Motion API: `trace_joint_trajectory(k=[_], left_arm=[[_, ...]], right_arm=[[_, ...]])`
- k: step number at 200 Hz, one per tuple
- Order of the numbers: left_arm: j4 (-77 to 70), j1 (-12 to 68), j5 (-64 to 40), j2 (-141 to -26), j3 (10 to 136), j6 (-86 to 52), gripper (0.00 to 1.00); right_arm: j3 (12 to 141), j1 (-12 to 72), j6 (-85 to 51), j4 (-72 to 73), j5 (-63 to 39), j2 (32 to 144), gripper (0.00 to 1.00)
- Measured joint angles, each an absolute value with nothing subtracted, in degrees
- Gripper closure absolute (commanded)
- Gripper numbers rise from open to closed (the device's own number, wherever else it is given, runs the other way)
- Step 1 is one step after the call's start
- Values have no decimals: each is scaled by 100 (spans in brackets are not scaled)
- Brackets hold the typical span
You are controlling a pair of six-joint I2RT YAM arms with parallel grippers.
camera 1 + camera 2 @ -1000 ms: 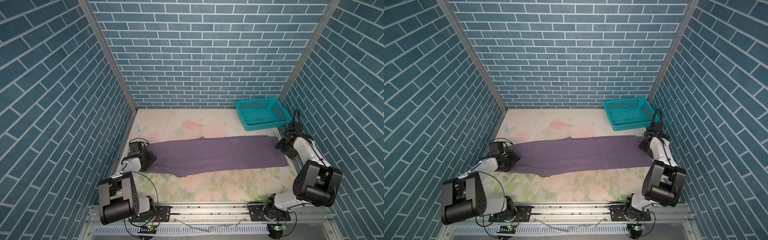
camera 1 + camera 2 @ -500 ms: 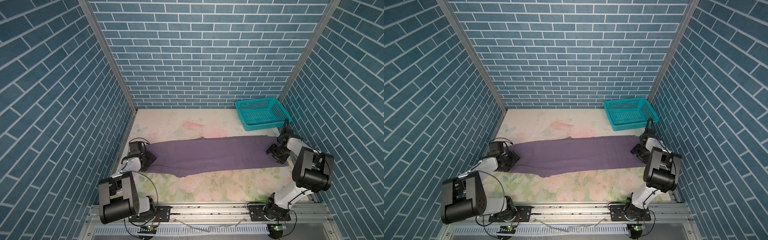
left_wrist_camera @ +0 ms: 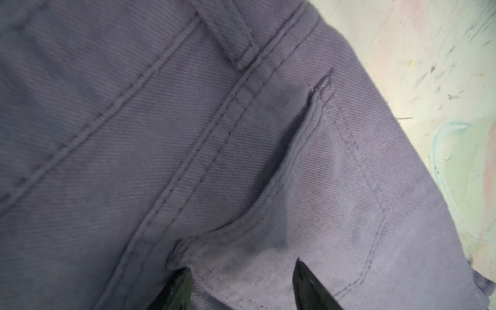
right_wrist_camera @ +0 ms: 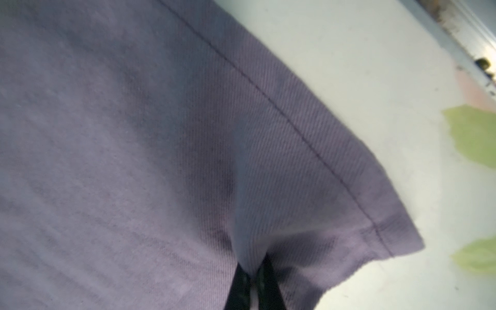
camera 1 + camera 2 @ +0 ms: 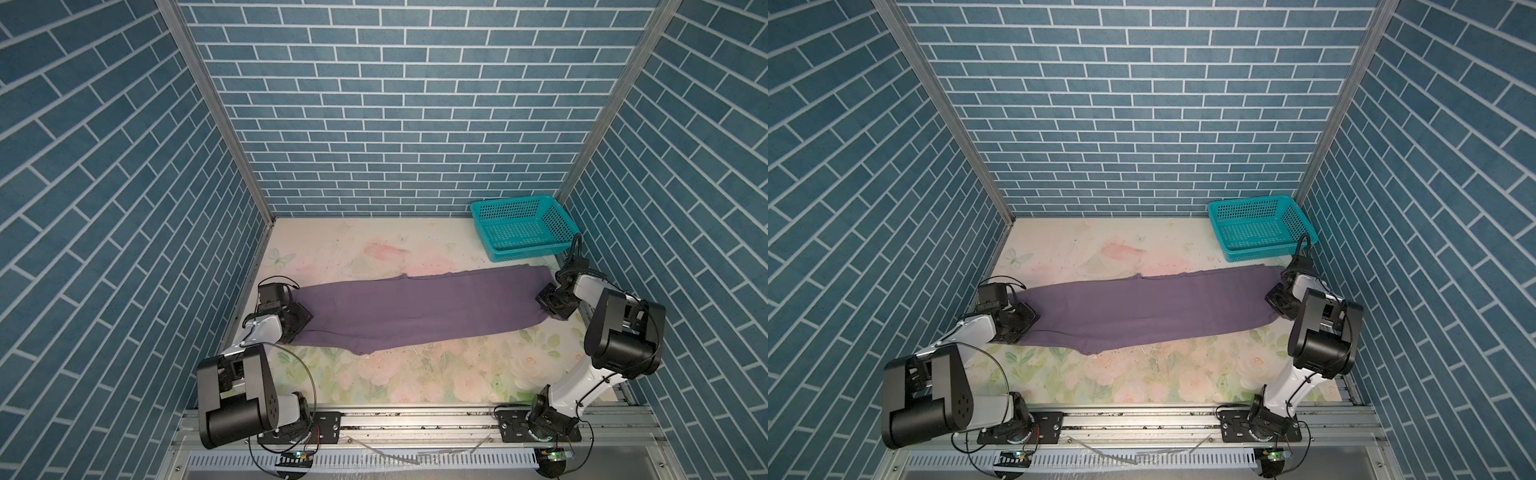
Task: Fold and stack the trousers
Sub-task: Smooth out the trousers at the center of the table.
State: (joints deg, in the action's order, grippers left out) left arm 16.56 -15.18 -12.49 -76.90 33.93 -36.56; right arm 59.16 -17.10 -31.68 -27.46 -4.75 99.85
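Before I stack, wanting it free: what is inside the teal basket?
Inside the basket only bare mesh floor shows, in both top views; the trousers lie outside it. Its near wall hides a thin floor strip.

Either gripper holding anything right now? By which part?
Right gripper is shut on the trousers, pinching a ridge of fabric just inside the leg hem. Left gripper stands open over the pocket at the waist end, holding nothing.

The left hand (image 3: 243,268) is sitting low, its fingers (image 3: 308,284) spread apart. The right hand (image 4: 253,269) is pinching the trousers (image 4: 134,134) tight.
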Motion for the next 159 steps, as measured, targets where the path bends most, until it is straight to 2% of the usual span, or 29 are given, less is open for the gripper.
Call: trace_joint_trajectory(k=[53,67,86,159], left_arm=[[1776,-1514,-1190,-7662,3422,-3656,38],[1857,-1516,-1160,-7616,3424,-3656,38],[1964,-1535,-1096,-7550,3424,-3656,38],[2095,-1586,-1013,-7509,3424,-3658,38]], right_arm=[[5902,-1872,-3168,-2742,-499,9430,100],[5911,-1903,-3159,-2770,-532,9249,72],[5931,-1938,-3129,-2794,-526,9205,59],[5953,-1990,-3122,-2845,-580,9443,54]])
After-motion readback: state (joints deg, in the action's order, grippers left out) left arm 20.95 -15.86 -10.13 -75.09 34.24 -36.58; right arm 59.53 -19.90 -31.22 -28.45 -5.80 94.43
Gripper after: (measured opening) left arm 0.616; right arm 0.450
